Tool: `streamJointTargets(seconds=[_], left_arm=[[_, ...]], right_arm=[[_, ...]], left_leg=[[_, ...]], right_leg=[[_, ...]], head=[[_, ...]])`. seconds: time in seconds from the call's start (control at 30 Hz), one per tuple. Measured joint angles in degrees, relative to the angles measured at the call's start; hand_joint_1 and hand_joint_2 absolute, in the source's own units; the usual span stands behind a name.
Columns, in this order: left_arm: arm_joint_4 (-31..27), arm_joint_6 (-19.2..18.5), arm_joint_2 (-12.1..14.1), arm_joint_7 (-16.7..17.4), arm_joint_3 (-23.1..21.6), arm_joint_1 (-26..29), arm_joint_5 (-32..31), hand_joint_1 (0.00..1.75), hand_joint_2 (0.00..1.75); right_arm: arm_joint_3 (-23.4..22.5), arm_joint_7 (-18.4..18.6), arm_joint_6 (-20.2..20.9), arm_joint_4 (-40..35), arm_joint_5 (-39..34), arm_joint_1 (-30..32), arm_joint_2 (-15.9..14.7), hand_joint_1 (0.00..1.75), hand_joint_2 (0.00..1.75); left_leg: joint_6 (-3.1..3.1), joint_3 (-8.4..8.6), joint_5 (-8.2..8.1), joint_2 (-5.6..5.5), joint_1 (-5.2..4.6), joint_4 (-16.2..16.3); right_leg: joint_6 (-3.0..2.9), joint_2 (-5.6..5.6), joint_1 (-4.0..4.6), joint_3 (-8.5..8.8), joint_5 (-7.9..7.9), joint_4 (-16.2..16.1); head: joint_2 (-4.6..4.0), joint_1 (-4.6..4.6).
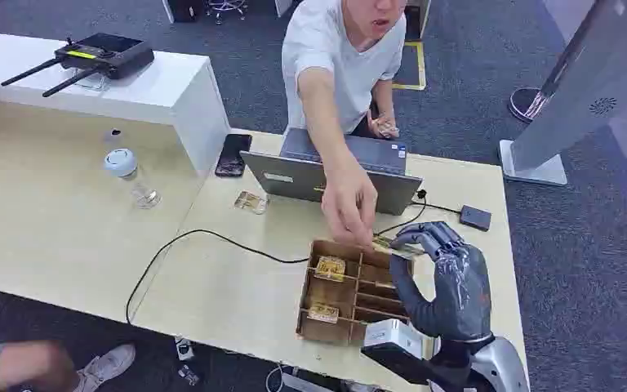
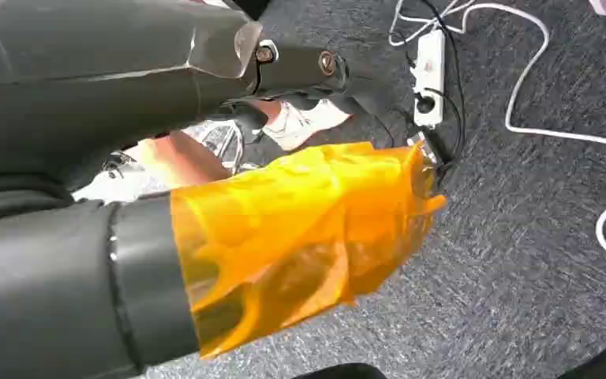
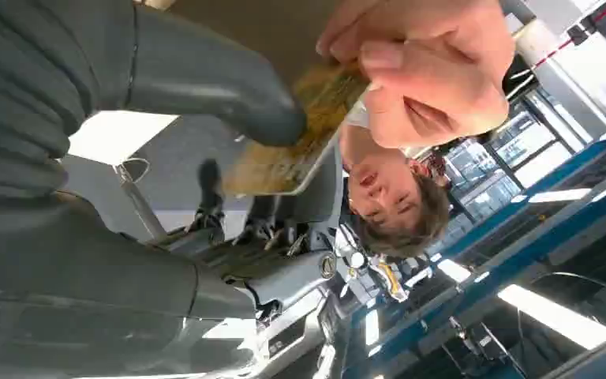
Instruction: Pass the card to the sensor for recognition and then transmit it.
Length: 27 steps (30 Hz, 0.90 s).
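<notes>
Premises: office or reception-type workspace. Evidence: grey carpet floor (image 1: 588,269); light wood desk (image 1: 57,220) adjoining a white counter (image 1: 163,94); open laptop (image 1: 335,175), phone (image 1: 233,155) and remote controller with antennas (image 1: 102,55) on the surfaces; freestanding display kiosk (image 1: 580,90); power strip (image 2: 428,75) with cables on the carpet.
</notes>
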Motion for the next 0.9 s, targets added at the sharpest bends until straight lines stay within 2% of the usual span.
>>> streamJointTargets(seconds=[0.57, 0.73, 0.9], left_arm=[[0.00, -1.18, -0.04, 0.98, -0.13, -0.30, 0.31, 0.00, 0.00], [0.00, -1.03, -0.04, 0.98, -0.13, -0.28, 0.74, 0.00, 0.00], [0.00, 0.28, 0.00, -0.44, -0.13, -0.09, 1.68, 0.00, 0.00]], right_arm=[[-0.22, -1.55, 1.47, 0.57, -0.55, -0.19, 0.98, 1.75, 1.75], [-0.50, -2.93, 3.28, 0.33, -3.98, 0.51, 1.01, 1.75, 1.75], [-1.64, -4.06, 7.47, -0.65, -11.42, 2.47, 0.90, 1.75, 1.75]], left_leg=[[0.00, 0.00, 0.00, 0.00, 0.00, 0.00], [0.00, 0.00, 0.00, 0.00, 0.00, 0.00], [0.00, 0.00, 0.00, 0.00, 0.00, 0.00]], right_leg=[[0.00, 0.00, 0.00, -0.01, 0.00, 0.00], [0.00, 0.00, 0.00, -0.01, 0.00, 0.00], [0.00, 0.00, 0.00, -0.02, 0.00, -0.01]], head=[[0.00, 0.02], [0.00, 0.02], [0.00, 0.02]])
